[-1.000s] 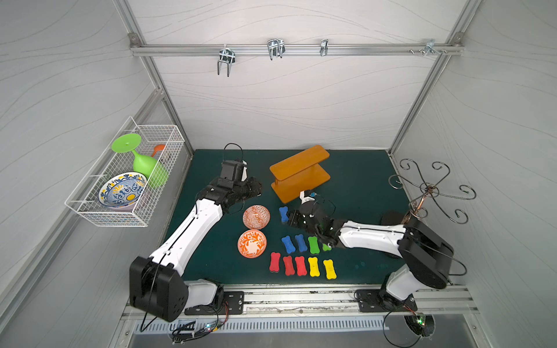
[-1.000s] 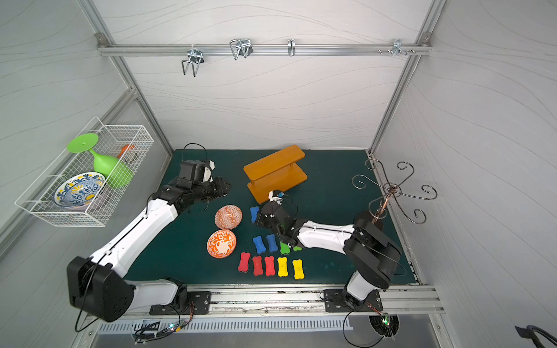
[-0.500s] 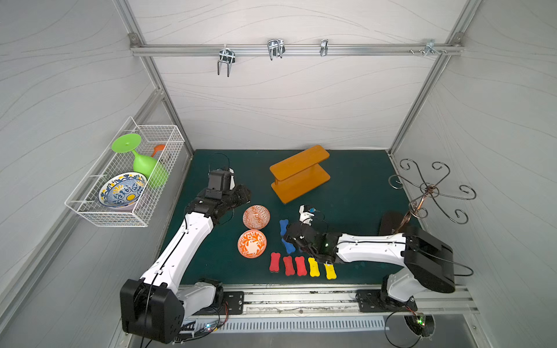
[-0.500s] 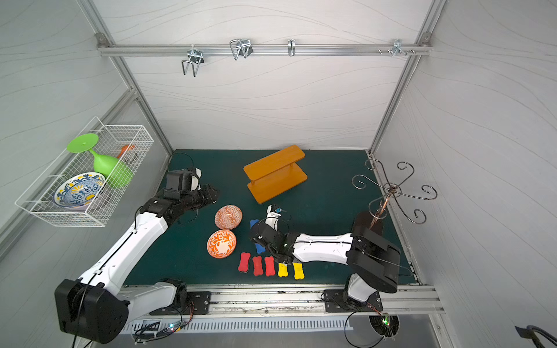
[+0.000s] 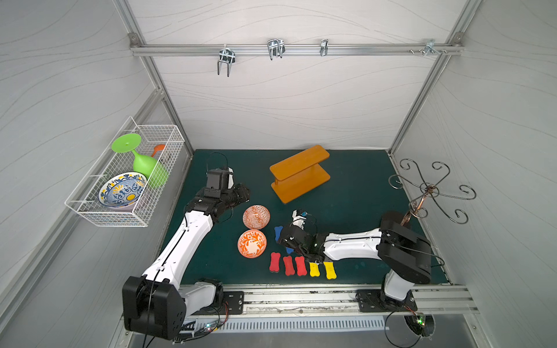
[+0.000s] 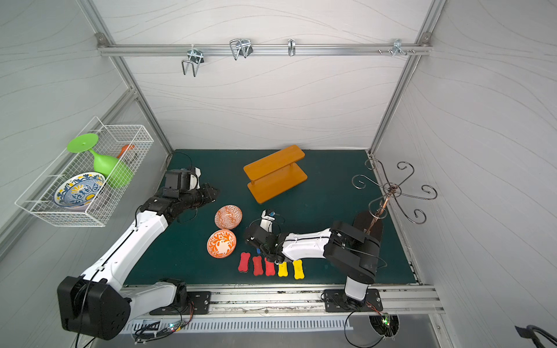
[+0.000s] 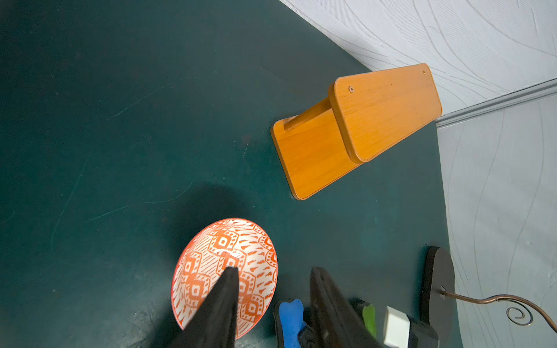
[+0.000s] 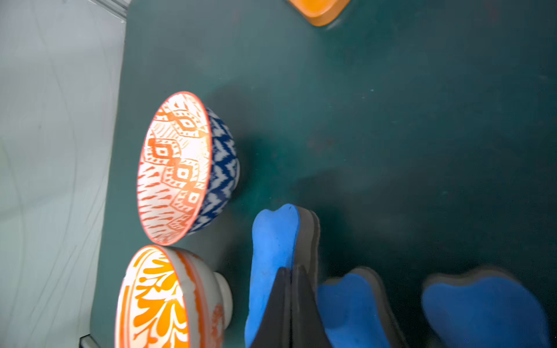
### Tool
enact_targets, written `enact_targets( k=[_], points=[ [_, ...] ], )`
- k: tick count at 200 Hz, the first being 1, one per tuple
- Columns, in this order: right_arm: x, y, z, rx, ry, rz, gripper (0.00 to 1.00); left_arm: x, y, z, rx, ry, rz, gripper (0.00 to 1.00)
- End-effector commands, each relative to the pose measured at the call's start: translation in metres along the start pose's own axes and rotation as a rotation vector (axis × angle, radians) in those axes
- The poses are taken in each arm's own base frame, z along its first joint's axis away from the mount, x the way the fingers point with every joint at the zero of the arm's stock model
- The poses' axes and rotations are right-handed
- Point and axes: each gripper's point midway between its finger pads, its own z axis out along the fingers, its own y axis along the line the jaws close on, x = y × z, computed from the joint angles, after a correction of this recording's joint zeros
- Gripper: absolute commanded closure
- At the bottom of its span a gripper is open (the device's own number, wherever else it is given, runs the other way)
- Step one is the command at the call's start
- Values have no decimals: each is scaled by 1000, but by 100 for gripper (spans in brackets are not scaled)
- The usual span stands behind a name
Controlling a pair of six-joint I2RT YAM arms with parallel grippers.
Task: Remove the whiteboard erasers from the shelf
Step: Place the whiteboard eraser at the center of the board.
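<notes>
The orange shelf (image 5: 298, 173) (image 6: 275, 173) (image 7: 355, 129) stands bare at the back of the green mat. Whiteboard erasers lie in a row near the front: three red (image 5: 288, 265) (image 6: 256, 265) and two yellow (image 5: 322, 269) (image 6: 291, 269). My right gripper (image 8: 291, 269) (image 5: 283, 241) is shut and holds nothing. It hangs low over three blue erasers (image 8: 277, 241), which the arm mostly covers in both top views. One blue eraser (image 7: 291, 316) and a green one (image 7: 369, 316) show in the left wrist view. My left gripper (image 7: 272, 271) (image 5: 244, 195) is open and empty, left of the shelf.
Two orange patterned bowls (image 5: 256, 217) (image 5: 252, 243) sit left of the erasers, close to the right gripper. A white wire basket (image 5: 126, 180) with a green glass and a bowl hangs on the left wall. A curly metal hook stand (image 5: 428, 192) rises at the right edge.
The right gripper has moved from the shelf's front edge toward the front left, down over the blue erasers. The left gripper has drawn back a little, away from the shelf.
</notes>
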Motion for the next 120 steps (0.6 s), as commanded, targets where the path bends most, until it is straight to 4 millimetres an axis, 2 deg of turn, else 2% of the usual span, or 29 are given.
enact_targets(
  k=[1,33,57,97,120],
  points=[
    [7,8,2,-11,6,3,100,-8,-6,-3,32,-32,20,57],
    [17,9,4,14,17,-11,100,-6,-3,-4,25,-34,21,57],
    [26,0,7,46,36,-19,100,-5,-2,-4,22,-28,22,57],
    [29,-7,4,77,34,-30,100,-5,-3,-2,37,-20,12,57],
    [36,-13,6,85,57,-30,100,-6,-4,-2,41,-19,10,57]
  ],
)
